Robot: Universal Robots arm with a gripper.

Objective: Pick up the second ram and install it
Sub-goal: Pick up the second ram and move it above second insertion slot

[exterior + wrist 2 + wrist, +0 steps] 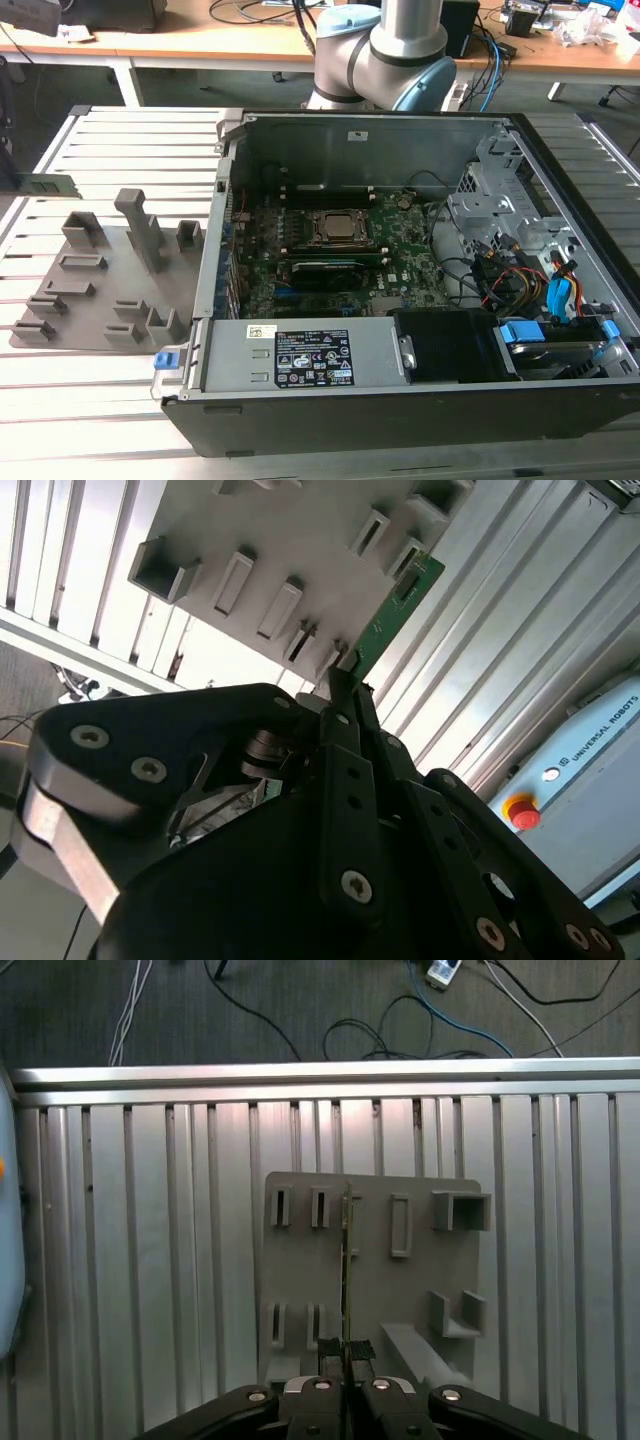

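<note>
Near the grey holder plate [420, 1290], your hand [345, 1350] pinches the second ram [346, 1260] by one end, so a jolt could twist it loose.

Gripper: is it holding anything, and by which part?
The gripper pinches the green memory stick by one end; the rest juts out ahead of it.
</note>
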